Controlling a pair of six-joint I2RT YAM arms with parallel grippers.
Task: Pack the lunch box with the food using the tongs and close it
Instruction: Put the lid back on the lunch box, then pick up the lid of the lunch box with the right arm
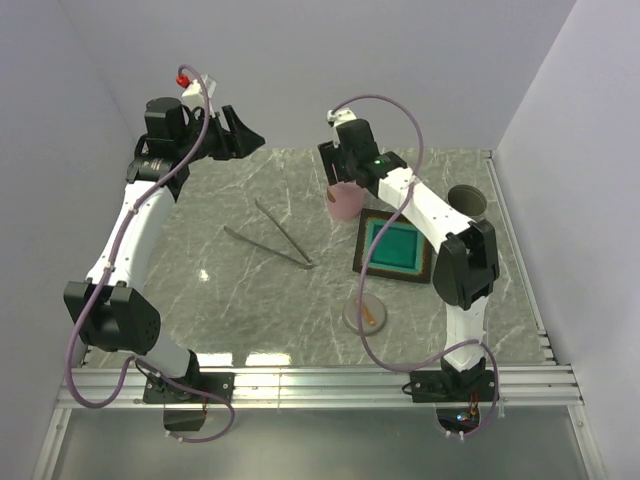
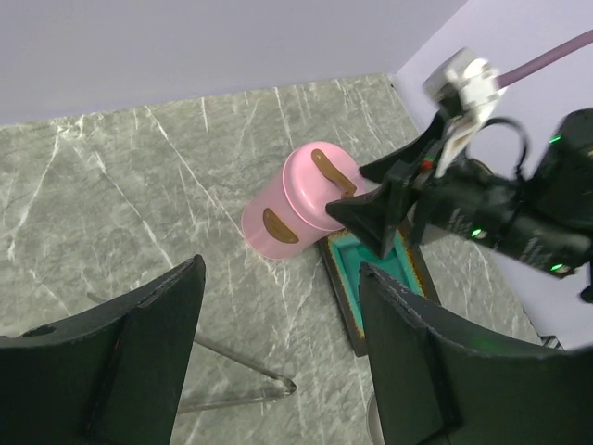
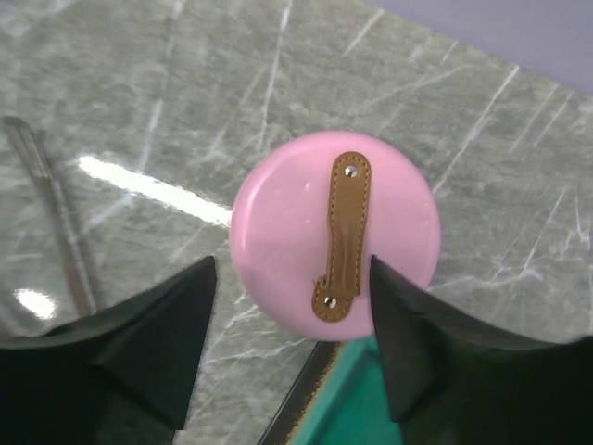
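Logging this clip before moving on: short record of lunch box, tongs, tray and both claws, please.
lunch box: pink, upright, lid on, by the tray's corner
tongs: lying on the table, untouched
tray: black rim, teal inside, no food visible in it
right claw: open, above the lunch box lid
left claw: open, raised, empty

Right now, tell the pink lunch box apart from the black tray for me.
The pink lunch box is round; the black tray is square. The lunch box is tall with its lid on; the tray is shallow, open, teal inside. Both stand on the table, close together.
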